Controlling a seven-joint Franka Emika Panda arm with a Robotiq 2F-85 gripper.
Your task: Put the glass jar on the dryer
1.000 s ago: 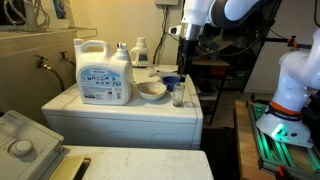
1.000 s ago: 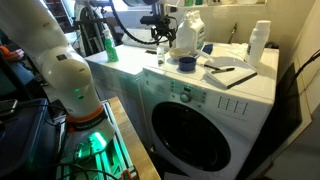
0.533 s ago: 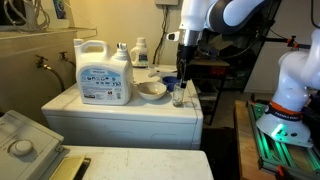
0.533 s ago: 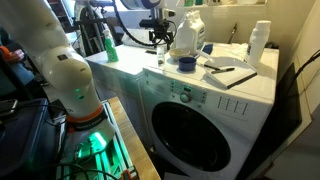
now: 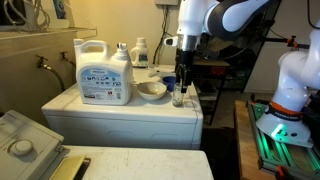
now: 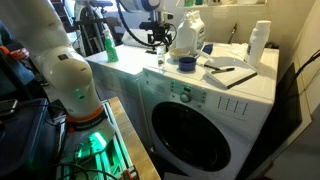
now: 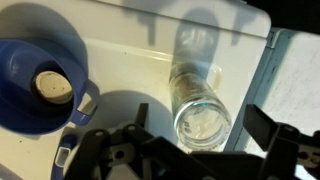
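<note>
The glass jar (image 5: 178, 97) is a small clear cylinder standing upright near the front corner of the taller white machine (image 5: 120, 112). It also shows in an exterior view (image 6: 161, 59) and from above in the wrist view (image 7: 200, 108). My gripper (image 5: 181, 82) hangs straight above the jar, open and empty. In the wrist view the gripper (image 7: 200, 116) has one finger on each side of the jar's mouth, with gaps on both sides. The dryer (image 5: 140, 165) is the lower off-white flat top at the bottom of an exterior view.
A large detergent jug (image 5: 104, 70), a white shallow bowl (image 5: 151, 90), a blue cup (image 7: 35, 85) and a small white bottle (image 5: 140, 52) stand on the same machine as the jar. A yellowed flap lies on that top. A control panel with a round knob is at the lower left.
My gripper has come down and slightly sideways until its fingers reach the jar's top. The jar has not moved.
</note>
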